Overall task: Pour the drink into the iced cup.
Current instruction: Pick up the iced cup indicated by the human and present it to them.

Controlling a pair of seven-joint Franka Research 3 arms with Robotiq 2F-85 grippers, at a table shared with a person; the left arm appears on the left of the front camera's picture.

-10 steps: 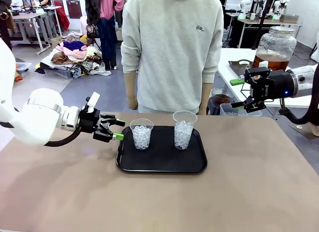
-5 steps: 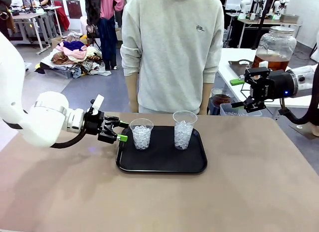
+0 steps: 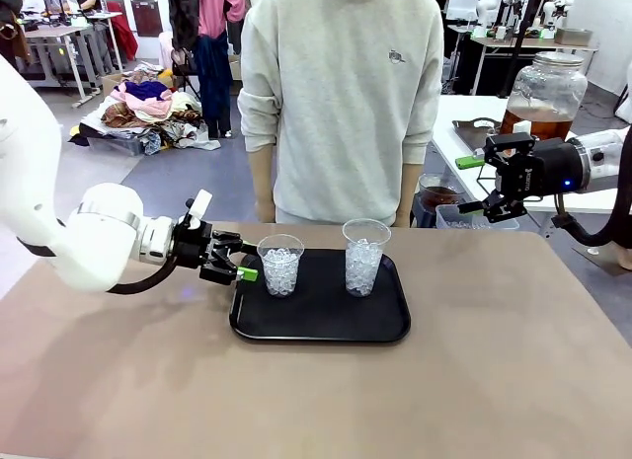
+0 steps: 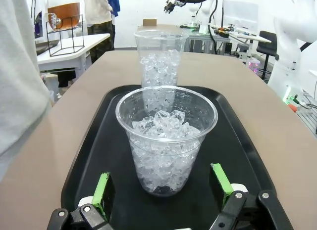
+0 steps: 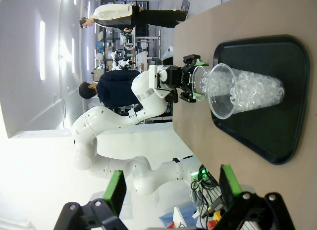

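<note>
Left tool (image 3: 244, 260): released, jaws spread wide, low over the bench (image 3: 474, 380) at the left edge of the tray (image 3: 326, 328). In my wrist view the green pads (image 4: 103, 189) flank the left cup (image 3: 280, 265) without touching it.
Right tool (image 3: 472, 186): also released and holding nothing, raised beyond the bench's far right corner, beside the side table.
Drink (image 3: 538, 123): amber, in the jar (image 3: 545, 84) on that side table, well apart from the tray. Neither cup has any in it.
Cups: the left cup and the right cup (image 3: 364, 257) both stand upright on the tray, packed with ice.
Person (image 3: 341, 94): stands at the far side, just behind the tray.
Step, as I read it: I am lining up to grip the left cup, and pouring has not begun.
Risk, squeeze: the cup looks like thin clear plastic. If I clench too hard the wall could buckle and ice could jump out.
Risk, height: the pads sit low on a tapering cup, so a low grip could let it tip when lifted.
Risk, tray: a finger catching the rim could shove the tray and rock the right cup.
Risk, pour: the ice leaves little room, so a fast pour could splash or overflow onto the tray.
</note>
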